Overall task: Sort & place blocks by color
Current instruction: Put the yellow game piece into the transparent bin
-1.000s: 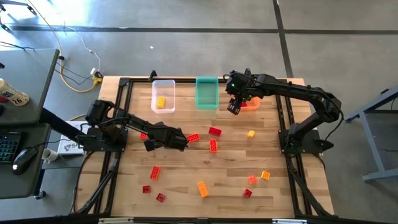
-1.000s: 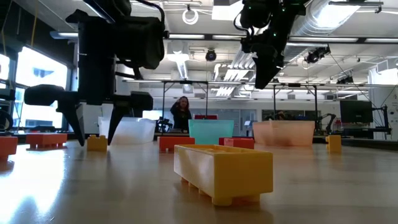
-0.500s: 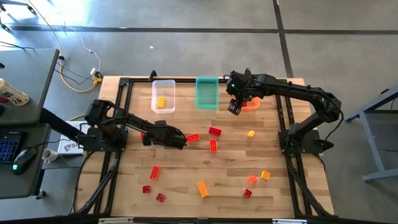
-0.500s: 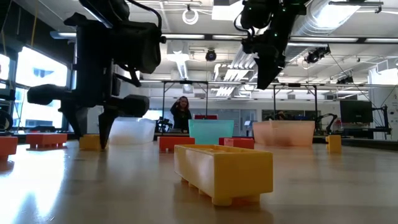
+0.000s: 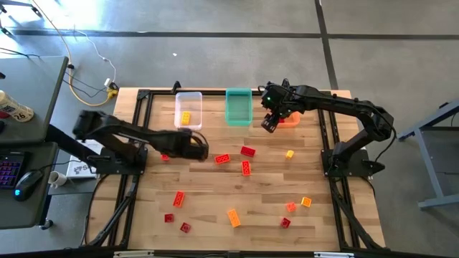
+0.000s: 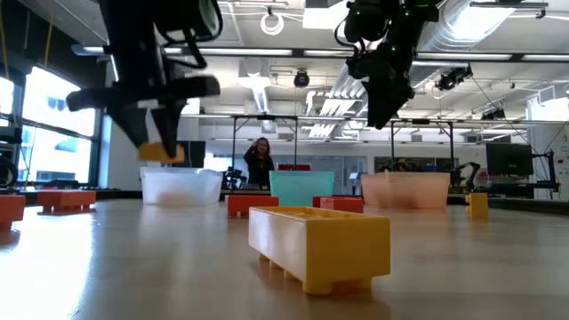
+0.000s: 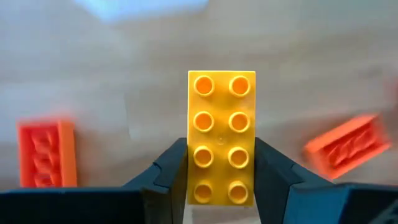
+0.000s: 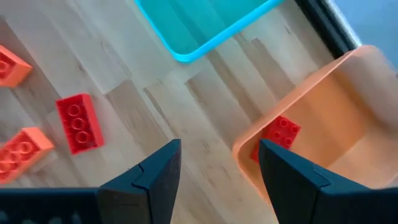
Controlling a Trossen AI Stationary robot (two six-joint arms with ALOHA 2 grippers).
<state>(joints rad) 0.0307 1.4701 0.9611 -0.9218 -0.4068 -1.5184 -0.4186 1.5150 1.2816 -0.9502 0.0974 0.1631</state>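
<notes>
In the low view a glossy yellow block [image 6: 319, 245] fills the lower centre of the frame, hollow-topped, its long axis running away from the camera, flat on the smooth wooden table [image 6: 133, 267]. Behind it, in the upper left, the left gripper [image 6: 161, 142] hangs above the table with a small yellow brick [image 7: 221, 137] pinched between its dark fingers [image 7: 168, 171]. In the left wrist view that brick is a two-by-four studded rectangle, studs facing the camera, long axis running straight out from between the fingers, which press on its two long sides.

In the high view the left gripper [image 5: 195, 146] sits left of centre, just below the clear bin [image 5: 188, 111], which already holds a yellow brick. Red and orange bricks lie scattered across the lower half of the table — none touching.

Farther back, upper centre, the right gripper [image 5: 268, 124] hovers with fingers spread and nothing between them, at the near edge of the translucent orange bin [image 8: 323, 118], where a red brick [image 8: 277, 135] lies. The teal bin [image 5: 238, 106] stands between the other two.
</notes>
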